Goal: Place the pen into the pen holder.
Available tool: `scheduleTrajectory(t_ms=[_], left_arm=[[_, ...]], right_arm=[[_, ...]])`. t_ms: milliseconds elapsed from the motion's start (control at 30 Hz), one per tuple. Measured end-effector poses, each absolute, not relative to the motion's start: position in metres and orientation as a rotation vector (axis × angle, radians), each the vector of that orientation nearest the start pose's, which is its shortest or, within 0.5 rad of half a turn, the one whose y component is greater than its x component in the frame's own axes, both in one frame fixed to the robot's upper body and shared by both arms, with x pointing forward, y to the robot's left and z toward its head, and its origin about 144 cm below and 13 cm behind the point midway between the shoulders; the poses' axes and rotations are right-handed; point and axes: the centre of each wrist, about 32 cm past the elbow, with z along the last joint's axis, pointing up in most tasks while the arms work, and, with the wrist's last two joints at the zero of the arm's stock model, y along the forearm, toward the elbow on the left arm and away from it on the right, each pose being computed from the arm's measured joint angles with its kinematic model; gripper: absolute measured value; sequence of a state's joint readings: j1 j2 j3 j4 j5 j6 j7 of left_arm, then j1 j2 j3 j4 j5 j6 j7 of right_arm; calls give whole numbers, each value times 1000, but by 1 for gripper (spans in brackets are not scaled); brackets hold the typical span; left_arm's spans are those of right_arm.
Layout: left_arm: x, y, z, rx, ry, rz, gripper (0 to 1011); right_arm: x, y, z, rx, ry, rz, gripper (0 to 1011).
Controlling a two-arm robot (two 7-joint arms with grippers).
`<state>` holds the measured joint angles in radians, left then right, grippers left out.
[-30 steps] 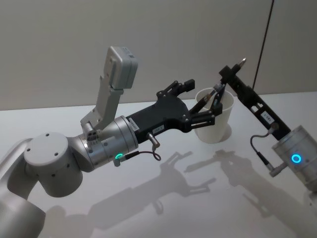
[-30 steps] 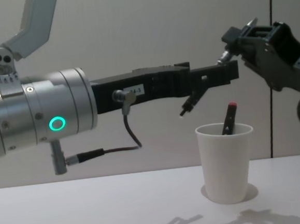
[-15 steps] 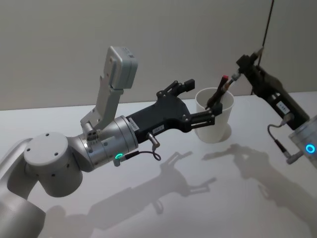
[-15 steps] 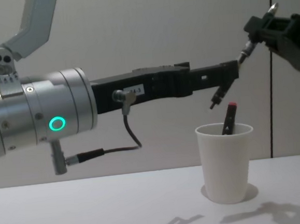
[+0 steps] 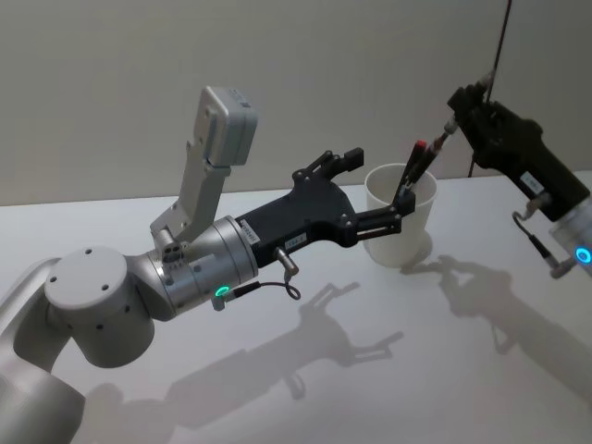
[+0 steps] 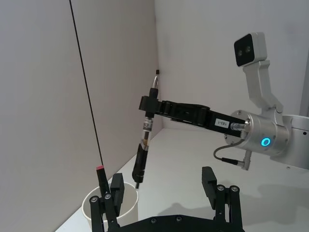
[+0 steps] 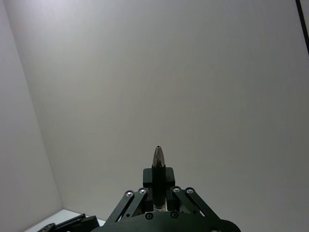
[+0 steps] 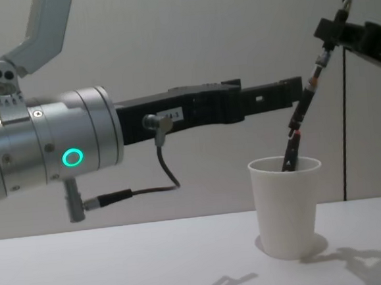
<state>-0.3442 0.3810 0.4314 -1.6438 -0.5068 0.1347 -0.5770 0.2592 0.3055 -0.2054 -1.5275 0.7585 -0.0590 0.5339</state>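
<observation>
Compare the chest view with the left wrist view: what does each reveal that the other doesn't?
Chest view alone: the pen holder's whole side down to its base, and the left arm's green ring light. Left wrist view alone: the open left end effector, one finger beside the pen holder, and the right arm's blue ring light. Both: the right end effector gripping the pen slanted, tip over the pen holder, and a red-capped pen inside.

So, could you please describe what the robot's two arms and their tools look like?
Both arms have silver cylindrical wrists with glowing rings, green on the left arm and blue on the right arm, thin looping cables and small white labels. Each black tool, left tool and right tool, has slender linkage fingers. A grey camera bracket tops the left wrist.
</observation>
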Motion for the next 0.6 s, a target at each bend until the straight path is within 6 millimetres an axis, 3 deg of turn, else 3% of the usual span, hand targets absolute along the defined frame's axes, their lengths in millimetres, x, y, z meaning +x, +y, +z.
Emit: scheduleTrajectory(t_ms=[600], left_arm=[[516, 202, 1252, -73, -58, 551, 1001]], right_arm=[[552, -245, 1222, 268, -183, -881, 126]])
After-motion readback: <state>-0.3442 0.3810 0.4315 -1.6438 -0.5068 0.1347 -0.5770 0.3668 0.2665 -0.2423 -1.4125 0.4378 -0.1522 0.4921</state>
